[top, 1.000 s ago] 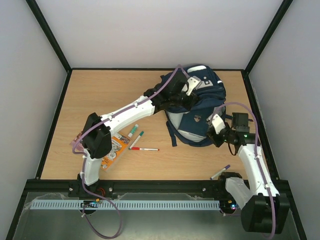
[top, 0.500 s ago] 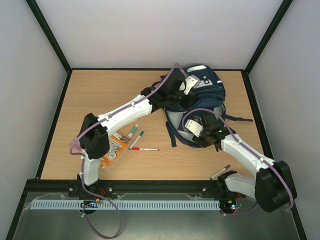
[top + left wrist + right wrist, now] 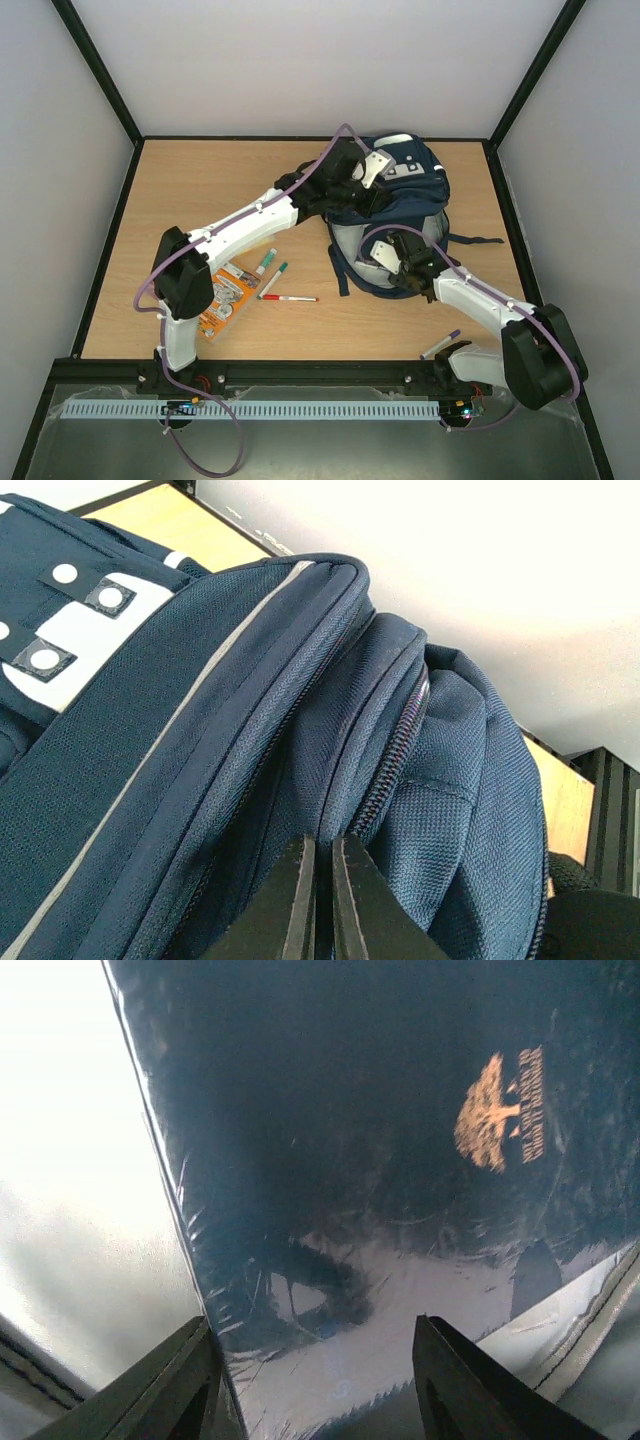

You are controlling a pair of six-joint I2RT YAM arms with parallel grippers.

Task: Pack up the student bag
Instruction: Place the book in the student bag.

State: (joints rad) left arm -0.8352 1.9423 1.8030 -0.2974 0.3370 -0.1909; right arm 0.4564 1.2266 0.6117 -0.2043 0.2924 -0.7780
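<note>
On the left of the wooden tabletop lie a flat orange printed packet, two green-capped white markers and a thin red pen, all well apart from the student bag. This large navy-blue fabric backpack with white stripes lies slumped at the far right of the tabletop. The left gripper sits at the bag's upper ridge. Its fingers are pressed together against the fold beside a zip line, and I cannot tell whether a pull tab or a pinch of cloth is caught between them. The bag looks soft and floppy, bulky rather than fragile, and its mouth will likely sag shut unless one edge is held up. The woven cloth should give fair friction, so the piped seam, the zip edge or a strap are the sensible places to take hold; the broad panels would only bunch. Nearer, at the bag's pale lining, the right gripper has its fingers spread wide and clamps nothing. Just beyond them is a glossy dark-blue flat notebook with a gold tree emblem, whose slick cover would probably slide easily. A small purple pen lies at the near right.
</note>
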